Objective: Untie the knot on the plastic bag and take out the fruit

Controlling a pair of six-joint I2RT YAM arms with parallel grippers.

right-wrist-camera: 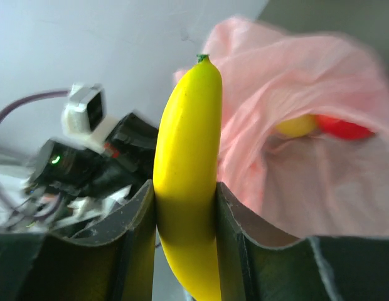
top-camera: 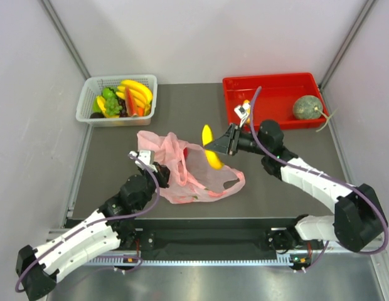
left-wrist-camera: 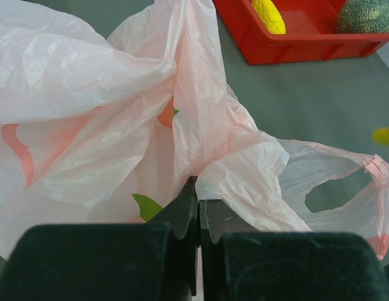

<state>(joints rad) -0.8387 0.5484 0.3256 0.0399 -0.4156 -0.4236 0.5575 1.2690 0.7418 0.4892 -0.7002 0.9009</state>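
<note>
- Down at the near left of the worktop (top-camera: pixel 276 188): spotting the left tool (top-camera: pixel 158 168), clenched on a fold of the plastic bag (top-camera: pixel 194 179).
- Up close from the left wrist: left tool (left-wrist-camera: pixel 197 200) pressed shut, pink film pinched right at the tips. Above it, plastic bag (left-wrist-camera: pixel 106 88) billowing, with an orange patch (left-wrist-camera: pixel 167 116) and a green leaf shape (left-wrist-camera: pixel 146 205) showing through.
- Just right of that pinch: handle loop (left-wrist-camera: pixel 332 194) lying open on the worktop.
- Mid-worktop now: bag crumpled between the two arms.
- Over the bag's right edge: right tool (top-camera: pixel 221 145) grasping a yellow banana (top-camera: pixel 211 153), lifted off the worktop.
- From the right wrist: right tool (right-wrist-camera: pixel 185 194) clamped on the banana's lower half, banana (right-wrist-camera: pixel 185 125) standing upright between the fingers, green tip on top.
- Behind that banana, blurred: plastic bag (right-wrist-camera: pixel 320 81), with a yellow fruit (right-wrist-camera: pixel 297 125) and a red fruit (right-wrist-camera: pixel 342 128) nestled in the folds.
- Far right: red tray (top-camera: pixel 270 84), with the green melon (top-camera: pixel 305 107) sitting at its right end.
- Also in the tray, seen from the left wrist: small yellow piece (left-wrist-camera: pixel 268 14), well apart from the melon (left-wrist-camera: pixel 367 15).
- Far left corner: white basket (top-camera: pixel 88 100), loaded with a heap of bananas, green grapes and red-orange slices (top-camera: pixel 125 97).
</note>
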